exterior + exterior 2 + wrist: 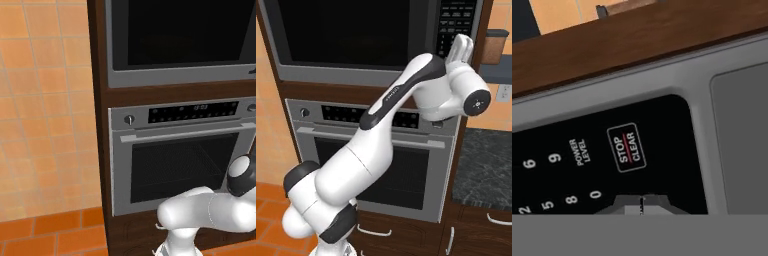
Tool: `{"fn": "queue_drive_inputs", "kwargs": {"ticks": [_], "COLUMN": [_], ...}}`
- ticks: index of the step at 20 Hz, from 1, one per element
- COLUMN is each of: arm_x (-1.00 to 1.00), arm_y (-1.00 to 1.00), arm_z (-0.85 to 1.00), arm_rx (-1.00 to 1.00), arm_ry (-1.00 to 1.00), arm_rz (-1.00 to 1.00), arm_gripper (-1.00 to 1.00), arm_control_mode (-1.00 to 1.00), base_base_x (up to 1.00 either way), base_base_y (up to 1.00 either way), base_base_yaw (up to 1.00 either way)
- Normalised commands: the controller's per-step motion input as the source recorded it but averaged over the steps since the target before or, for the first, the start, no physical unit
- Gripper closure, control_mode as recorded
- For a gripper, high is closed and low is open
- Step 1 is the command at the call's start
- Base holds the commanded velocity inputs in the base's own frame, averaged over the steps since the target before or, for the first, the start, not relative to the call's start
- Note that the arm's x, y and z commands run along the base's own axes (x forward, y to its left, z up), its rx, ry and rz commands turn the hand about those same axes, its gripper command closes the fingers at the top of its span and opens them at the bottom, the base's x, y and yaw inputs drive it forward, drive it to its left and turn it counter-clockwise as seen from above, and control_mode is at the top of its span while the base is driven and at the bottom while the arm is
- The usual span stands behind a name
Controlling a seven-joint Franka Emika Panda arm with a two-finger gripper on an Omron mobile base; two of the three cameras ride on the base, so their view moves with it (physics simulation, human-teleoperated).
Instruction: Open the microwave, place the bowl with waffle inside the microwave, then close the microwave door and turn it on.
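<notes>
The microwave (180,75) fills the top of the cabinet, and its black glass door (346,30) lies flush in the grey frame, hiding the inside. To the door's right is the black keypad (455,17). My gripper (460,49) points into the lower part of that keypad, fingers pressed together with nothing between them. In the hand view the fingertips (642,204) meet just below the STOP CLEAR key (627,147), close to the panel, with the digit keys (557,200) to the left.
Below the microwave sits the grey oven (180,160) with knob, display strip and bar handle. A dark stone counter (486,165) lies to the right, with drawers (373,231) beneath. Orange tiled wall (45,110) stands to the left.
</notes>
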Motion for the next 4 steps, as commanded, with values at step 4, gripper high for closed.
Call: {"fn": "queue_drive_inputs", "kwargs": {"ticks": [4], "arm_x": [0.13], "arm_y": [-0.01], "arm_z": [-0.10], "arm_rx": [0.00], "arm_ry": [0.00], "arm_rz": [0.00], "arm_gripper": [1.00], "arm_control_mode": [-1.00], "base_base_x": [0.00], "base_base_y": [0.00], "base_base_yaw": [0.00]}}
